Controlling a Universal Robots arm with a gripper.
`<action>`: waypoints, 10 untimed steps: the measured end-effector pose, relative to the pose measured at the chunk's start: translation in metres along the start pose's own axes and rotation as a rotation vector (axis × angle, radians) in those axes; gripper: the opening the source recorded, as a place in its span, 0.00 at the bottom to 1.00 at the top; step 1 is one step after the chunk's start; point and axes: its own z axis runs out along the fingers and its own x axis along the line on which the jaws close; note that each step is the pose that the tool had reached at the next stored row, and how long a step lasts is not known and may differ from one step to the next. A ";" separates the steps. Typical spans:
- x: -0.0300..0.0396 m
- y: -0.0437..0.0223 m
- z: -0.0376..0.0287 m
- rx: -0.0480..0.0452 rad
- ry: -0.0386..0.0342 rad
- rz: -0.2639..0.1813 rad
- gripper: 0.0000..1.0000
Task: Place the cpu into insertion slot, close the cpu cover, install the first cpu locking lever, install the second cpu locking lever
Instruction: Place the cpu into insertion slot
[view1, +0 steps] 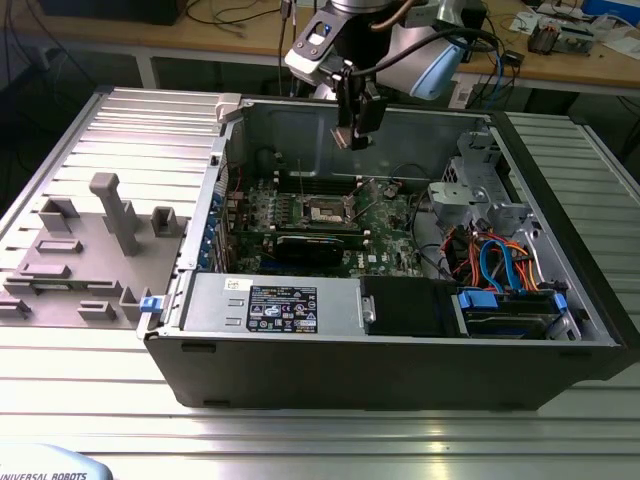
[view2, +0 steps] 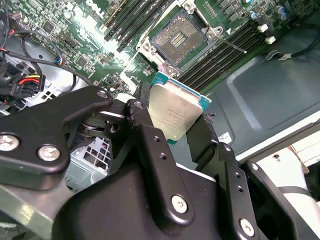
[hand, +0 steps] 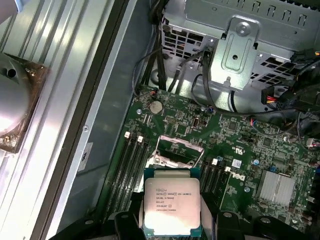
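1. The computer case (view1: 380, 370) lies open on its side. You have the motherboard, a power supply, a drive cage and cabling inside it.
2. Power supply (view1: 270, 305): silver labelled box, well to the near side of the insertion slot (view1: 328, 211) in the exterior view.
3. Motherboard (view1: 390, 235): green, on the case floor, carrying the slot.
4. Drive cage (view1: 470, 190): to the exterior view's right of the slot, with orange and blue cables (view1: 490, 265) beside it.
5. Graphics card (view1: 320, 247): long and black, just on the near side of the slot.
6. Your gripper (view1: 352, 135) hangs above the slot, well apart from it. Its fingers (view2: 142, 120) clamp opposite edges of the cpu (view2: 175, 107).
7. The slot has a silvery rim, and its contact field lies bare in the second wrist view (view2: 179, 37).
8. The cpu is held in the air over the slot, its grey lid plain in the first wrist view (hand: 171, 200).
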 end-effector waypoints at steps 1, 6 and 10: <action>0.0000 -0.0001 0.0004 -0.0001 -0.0007 0.007 0.54; 0.0000 -0.0001 0.0005 -0.0001 -0.0007 0.007 0.54; 0.0000 -0.0001 0.0006 -0.0002 -0.0006 0.008 0.54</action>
